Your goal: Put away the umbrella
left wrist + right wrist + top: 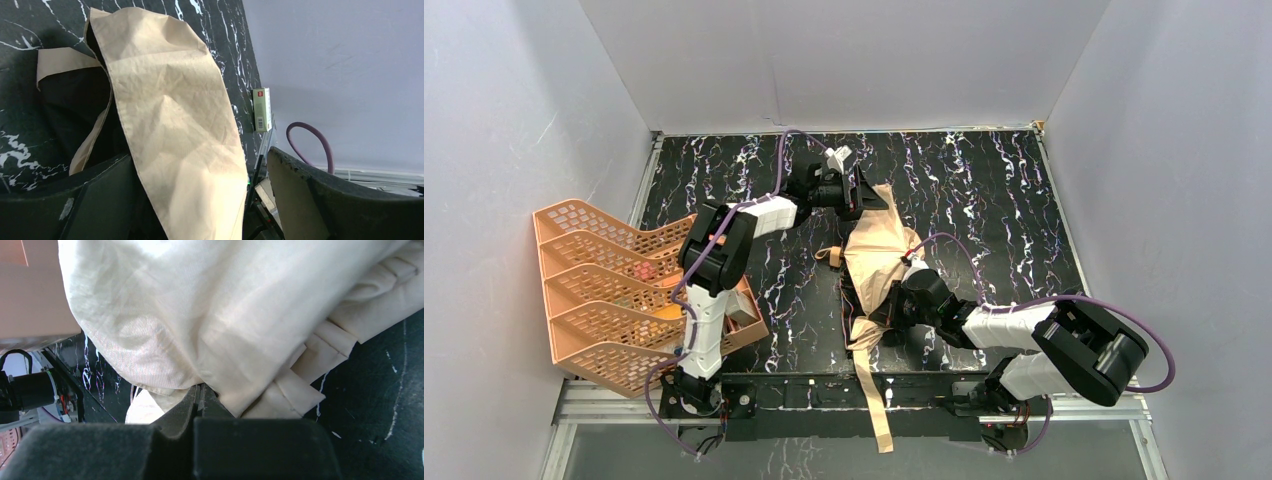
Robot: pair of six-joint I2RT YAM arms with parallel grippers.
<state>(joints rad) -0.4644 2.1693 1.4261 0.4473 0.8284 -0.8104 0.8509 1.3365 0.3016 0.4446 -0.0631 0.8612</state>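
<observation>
Edges: the table [994, 200] is walled on the left, far and right sides. The arm bases sit along its near edge.
Left side: the rack [604, 290] leans against the left wall and hangs over the table edge, just beside the left arm.
Open room: bare black top shows from the umbrella [879, 250] to the right wall, and a narrower strip shows between the umbrella and the rack.
Umbrella place: mid-table, lying far-to-near between the two grippers.
Umbrella look: crumpled tan canopy with a black inside, partly folded. The strap [874, 390] trails over the near edge.
Left gripper [867, 195]: at the umbrella's far end, jaws spread wide, canopy draped loosely between them.
Right gripper [200, 397]: at the near end, jaws closed together, tips tucked under a canopy fold. Whether they pinch cloth I cannot tell.
</observation>
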